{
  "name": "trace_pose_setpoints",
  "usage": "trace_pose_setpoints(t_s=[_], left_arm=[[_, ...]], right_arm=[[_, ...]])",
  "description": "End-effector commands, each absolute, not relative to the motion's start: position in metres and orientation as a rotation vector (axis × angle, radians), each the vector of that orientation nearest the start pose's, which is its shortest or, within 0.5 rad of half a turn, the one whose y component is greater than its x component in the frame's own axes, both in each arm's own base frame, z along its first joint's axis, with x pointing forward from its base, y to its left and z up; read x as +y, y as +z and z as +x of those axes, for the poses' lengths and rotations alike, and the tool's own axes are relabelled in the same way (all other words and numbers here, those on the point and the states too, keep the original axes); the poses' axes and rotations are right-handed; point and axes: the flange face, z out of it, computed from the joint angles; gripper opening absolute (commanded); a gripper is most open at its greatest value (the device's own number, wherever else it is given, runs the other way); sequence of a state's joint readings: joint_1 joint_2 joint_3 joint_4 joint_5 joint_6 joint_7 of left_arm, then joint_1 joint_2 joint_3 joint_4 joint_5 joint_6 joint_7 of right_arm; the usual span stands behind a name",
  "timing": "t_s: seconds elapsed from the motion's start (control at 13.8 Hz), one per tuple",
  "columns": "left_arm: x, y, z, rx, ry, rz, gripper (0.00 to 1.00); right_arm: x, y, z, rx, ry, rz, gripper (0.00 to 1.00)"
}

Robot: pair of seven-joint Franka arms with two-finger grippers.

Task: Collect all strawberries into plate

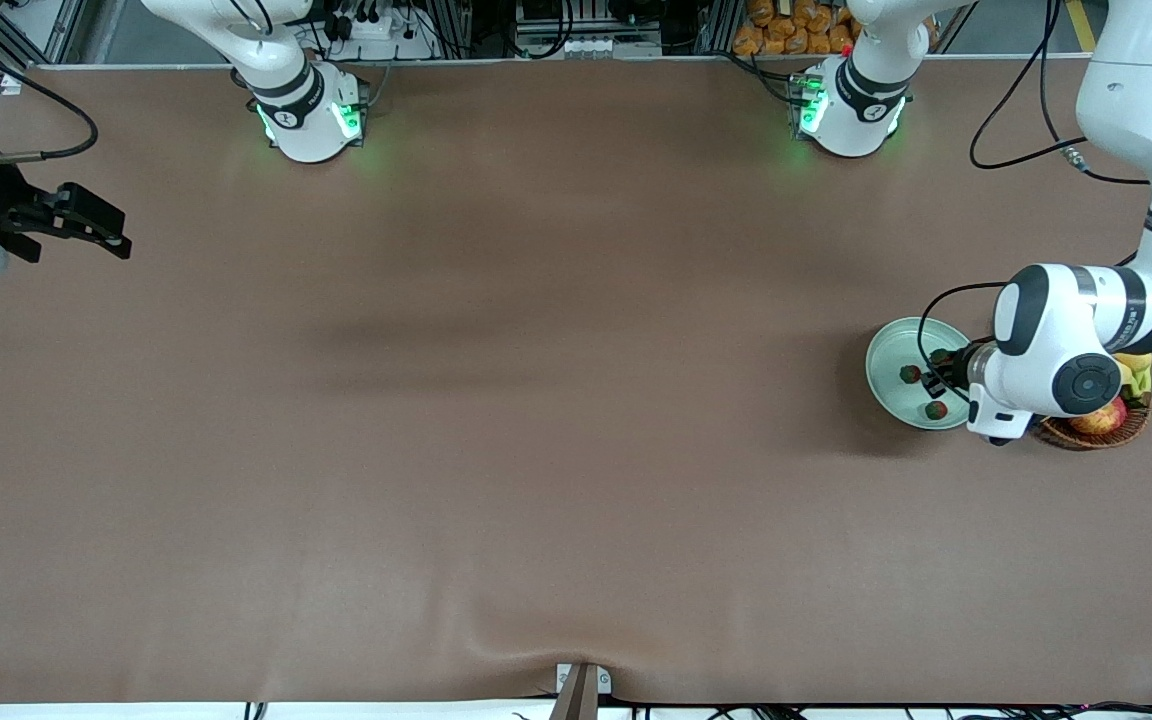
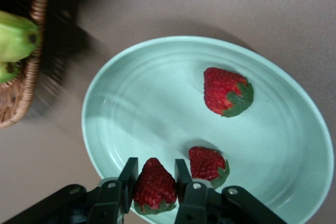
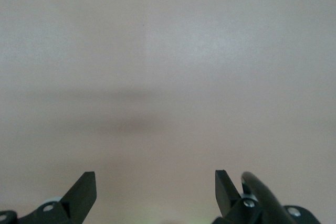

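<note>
The pale mint-green plate (image 1: 894, 346) (image 2: 147, 103) sits near the left arm's end of the table, beside a wicker basket. Two strawberries (image 1: 910, 374) (image 1: 934, 409) lie loose in it; the left wrist view shows them as one strawberry (image 2: 227, 92) toward the middle of the plate and another (image 2: 208, 164) close to the fingers. My left gripper (image 1: 936, 376) (image 2: 154, 174) hangs low over the plate's rim on the basket side, opening around a third strawberry (image 2: 154, 186), tip pointing away from the hand. My right gripper (image 1: 108, 234) (image 3: 155, 186) waits open and holds nothing, over bare table at the right arm's end.
The brown wicker basket (image 1: 1086, 436) (image 2: 29, 82) stands apart from the plate and holds an apple (image 1: 1101, 417) and green-yellow bananas (image 1: 1136, 368) (image 2: 16, 36). The left arm's wrist covers part of the basket. The brown tabletop (image 1: 536, 400) stretches wide between the two arms.
</note>
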State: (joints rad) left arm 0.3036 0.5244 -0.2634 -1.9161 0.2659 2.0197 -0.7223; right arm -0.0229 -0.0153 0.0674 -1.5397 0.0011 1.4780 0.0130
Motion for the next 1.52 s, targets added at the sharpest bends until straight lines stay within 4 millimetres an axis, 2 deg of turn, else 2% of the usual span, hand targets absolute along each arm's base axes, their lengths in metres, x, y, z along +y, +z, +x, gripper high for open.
trace_pose_setpoints(t_s=[0.0,0.07,0.14,0.29,0.51,0.58,0.87,1.16,1.3,1.45], left_arm=[[0.042,0.203,0.580,-0.830,0.465,-2.775,1.00],[0.042,0.210,0.581,-0.827,0.450,-2.779,1.00],[0.042,0.226,0.584,-0.814,0.414,-2.789,1.00],[0.029,0.267,0.590,-0.727,0.325,-2.825,1.00],[-0.015,0.342,0.598,-0.580,0.135,-2.878,1.00],[-0.034,0.360,0.597,-0.524,0.089,-2.893,1.00],[-0.089,0.433,0.583,-0.398,-0.084,-2.954,1.00],[-0.098,0.505,0.561,-0.190,-0.180,-3.060,1.00],[-0.098,0.532,0.546,-0.051,-0.173,-3.088,1.00],[-0.089,0.556,0.539,0.076,-0.118,-3.081,1.00]], right_arm=[[0.022,0.643,0.535,-0.033,0.060,-3.153,1.00],[0.021,0.643,0.534,-0.030,0.062,-3.153,1.00],[0.022,0.644,0.535,-0.033,0.058,-3.153,1.00],[0.023,0.641,0.536,-0.033,0.065,-3.153,1.00],[0.022,0.641,0.535,-0.030,0.067,-3.153,1.00],[0.021,0.641,0.535,-0.030,0.067,-3.153,1.00],[0.021,0.641,0.535,-0.028,0.067,-3.153,1.00],[0.021,0.641,0.535,-0.030,0.070,-3.153,1.00],[0.021,0.641,0.535,-0.030,0.070,-3.155,1.00],[0.021,0.640,0.536,-0.030,0.072,-3.153,1.00]])
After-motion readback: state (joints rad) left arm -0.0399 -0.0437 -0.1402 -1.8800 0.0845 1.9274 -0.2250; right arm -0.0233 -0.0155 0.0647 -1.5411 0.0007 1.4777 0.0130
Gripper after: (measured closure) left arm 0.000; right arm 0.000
